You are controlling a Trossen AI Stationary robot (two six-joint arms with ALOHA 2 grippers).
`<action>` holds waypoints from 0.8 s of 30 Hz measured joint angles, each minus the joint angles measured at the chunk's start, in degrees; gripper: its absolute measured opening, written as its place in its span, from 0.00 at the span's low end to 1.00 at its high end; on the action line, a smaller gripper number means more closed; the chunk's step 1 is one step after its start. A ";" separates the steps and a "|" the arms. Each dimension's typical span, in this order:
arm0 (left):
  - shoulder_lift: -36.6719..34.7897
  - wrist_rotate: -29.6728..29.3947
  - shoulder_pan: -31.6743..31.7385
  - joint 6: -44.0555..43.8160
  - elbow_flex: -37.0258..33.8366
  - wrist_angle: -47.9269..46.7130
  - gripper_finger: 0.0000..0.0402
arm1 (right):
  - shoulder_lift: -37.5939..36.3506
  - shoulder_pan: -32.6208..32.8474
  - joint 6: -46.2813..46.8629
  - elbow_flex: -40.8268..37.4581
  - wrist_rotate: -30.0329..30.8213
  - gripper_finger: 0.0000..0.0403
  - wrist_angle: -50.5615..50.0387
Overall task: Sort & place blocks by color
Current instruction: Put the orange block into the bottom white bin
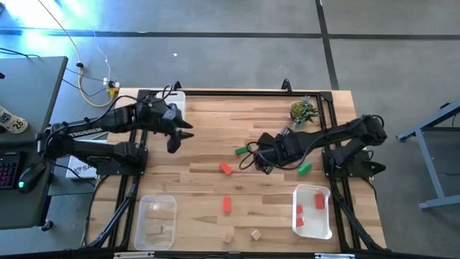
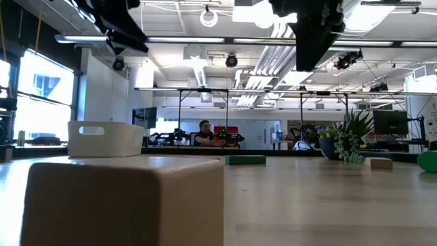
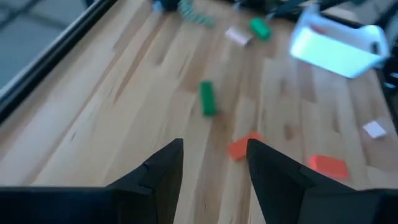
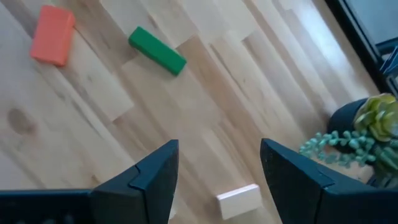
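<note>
Wooden table [image 1: 208, 187], left gripper [image 3: 211, 163] fingers apart, empty, red block [image 3: 244, 147] just ahead; right gripper [image 4: 217, 168] fingers apart, tan block [image 4: 239, 200] between them, green block [image 4: 157, 50] beyond

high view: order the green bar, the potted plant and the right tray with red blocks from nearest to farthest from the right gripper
From the right gripper:
1. Green bar, just beside it, toward the left arm.
2. Potted plant, at the table's far edge.
3. Right tray, at the near right corner.

We are seeing two black jointed arms trailing black cables, white lettering marking the left arm [image 1: 90, 132], each ending in dark wedge-shaped fingers [image 4: 155, 174]
</note>
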 joint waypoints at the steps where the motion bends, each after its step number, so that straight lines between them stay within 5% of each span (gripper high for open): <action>1: 0.13 0.00 -0.87 1.14 0.01 1.10 0.41 | 0.00 -0.37 -0.59 0.00 0.20 0.53 0.16; 11: 0.57 -0.04 -7.96 13.59 0.02 9.63 0.41 | 0.00 -1.79 -3.03 0.00 3.32 0.53 2.65; 24: 7.04 -0.02 -9.16 20.76 0.07 20.49 0.55 | -0.25 -1.80 -3.47 0.00 3.52 0.53 2.84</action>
